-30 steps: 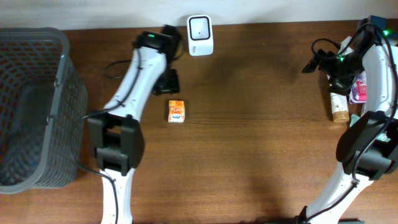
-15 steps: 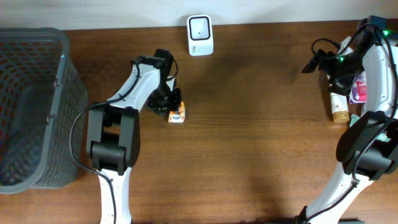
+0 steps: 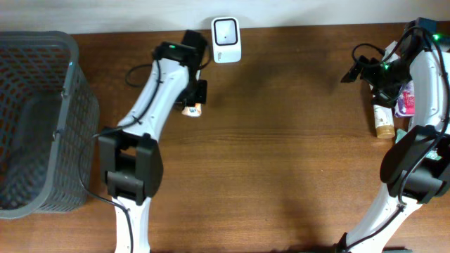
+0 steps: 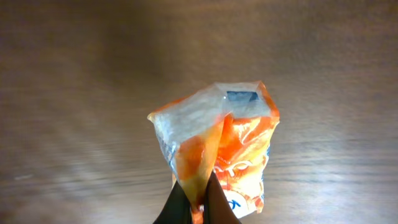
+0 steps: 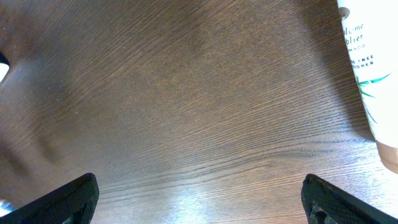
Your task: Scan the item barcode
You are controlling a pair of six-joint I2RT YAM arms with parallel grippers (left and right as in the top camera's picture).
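Where the left gripper (image 4: 200,208) pinches it, you see the orange packet (image 4: 221,155) caught by its crimped seam, the two dark fingertips pressed fully together on that thin edge at the bottom of the wrist view. The packet hangs out from the pinch over the wooden table (image 4: 74,74), its clear end with a blue patch farthest from the lens. From overhead you see part of its printed face, just under the gripper and just short of the white scanner (image 3: 226,40) at the table's back edge, a little to the scanner's left.

Your left arm (image 3: 158,84) runs from its base at the near edge straight up the table, then slants toward the back, with the wrist turned down over the packet. The grey mesh basket (image 3: 42,63) sits well apart on the far left.

Your right arm (image 3: 429,77) arches over the right edge, and the right gripper (image 3: 351,72) stands spread wide over bare wood, empty, with a bottle (image 5: 367,74) lying just beside it.
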